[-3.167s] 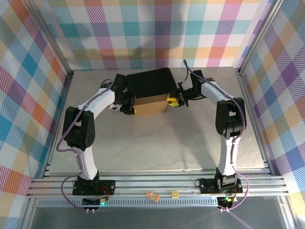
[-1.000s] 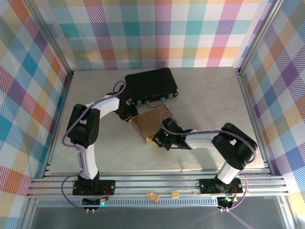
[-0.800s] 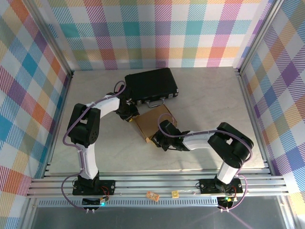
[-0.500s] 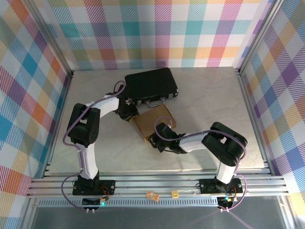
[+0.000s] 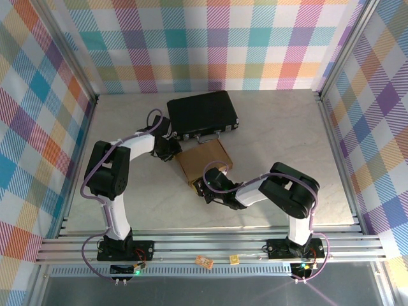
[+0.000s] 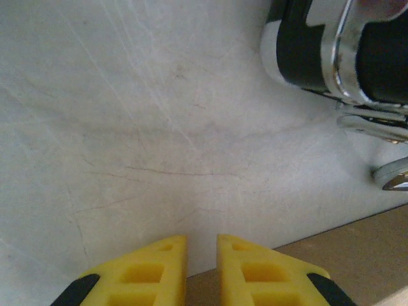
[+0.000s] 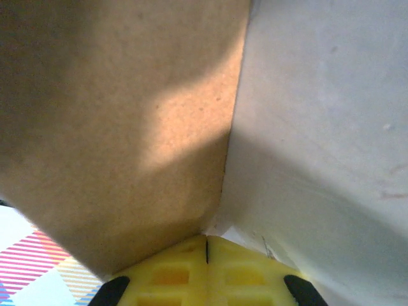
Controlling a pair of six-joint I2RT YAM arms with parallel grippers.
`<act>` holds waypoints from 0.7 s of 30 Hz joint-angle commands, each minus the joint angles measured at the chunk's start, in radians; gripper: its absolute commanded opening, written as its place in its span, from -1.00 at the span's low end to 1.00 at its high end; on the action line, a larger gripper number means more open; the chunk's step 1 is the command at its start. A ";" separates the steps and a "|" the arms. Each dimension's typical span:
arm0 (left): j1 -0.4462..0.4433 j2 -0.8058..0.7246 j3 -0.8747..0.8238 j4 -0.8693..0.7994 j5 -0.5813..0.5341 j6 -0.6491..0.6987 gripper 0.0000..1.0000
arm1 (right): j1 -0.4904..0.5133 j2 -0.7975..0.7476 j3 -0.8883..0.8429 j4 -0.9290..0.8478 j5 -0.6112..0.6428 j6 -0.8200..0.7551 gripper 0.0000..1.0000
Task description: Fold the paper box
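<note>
The brown paper box (image 5: 204, 159) lies closed in the middle of the table, turned at a slant. My left gripper (image 5: 171, 153) is at its far left corner. In the left wrist view the yellow fingers (image 6: 202, 237) stand a narrow gap apart over the table, nothing between them, and the cardboard (image 6: 357, 248) runs under them at lower right. My right gripper (image 5: 205, 189) sits low at the box's near left corner. In the right wrist view its fingers (image 7: 206, 238) are pressed together against the foot of the box's side wall (image 7: 115, 127).
A black hard case (image 5: 203, 113) with metal latches (image 6: 370, 121) lies just behind the box, close to my left gripper. Plaid walls close in three sides. Aluminium rails (image 5: 210, 245) run along the near edge. Bare table (image 5: 274, 140) lies to the right.
My right gripper has moved left and well toward the front, and the box has come forward and turned to a slant. The left fingers have drawn closer together.
</note>
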 commanded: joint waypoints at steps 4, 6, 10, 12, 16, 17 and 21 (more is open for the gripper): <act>-0.054 -0.019 -0.062 -0.167 0.124 -0.018 -0.67 | -0.025 0.042 0.043 0.047 0.115 0.159 -1.00; -0.053 -0.024 -0.059 -0.177 0.110 -0.018 -0.67 | -0.025 0.034 0.044 0.012 0.104 0.178 -1.00; -0.043 -0.028 -0.014 -0.227 0.062 0.006 -0.58 | -0.023 -0.056 0.037 -0.219 0.081 0.186 -0.97; -0.033 -0.035 0.007 -0.239 0.036 0.009 -0.46 | -0.023 -0.138 0.049 -0.447 0.073 0.185 -0.79; -0.019 -0.046 0.078 -0.271 -0.025 0.015 -0.19 | -0.045 -0.307 0.114 -0.955 0.070 0.156 -0.28; -0.019 -0.049 0.095 -0.276 -0.039 0.015 -0.14 | -0.062 -0.344 0.121 -1.006 0.072 0.113 -0.21; -0.019 -0.094 0.152 -0.286 -0.095 0.004 0.17 | -0.174 -0.510 0.229 -1.278 0.125 -0.173 0.13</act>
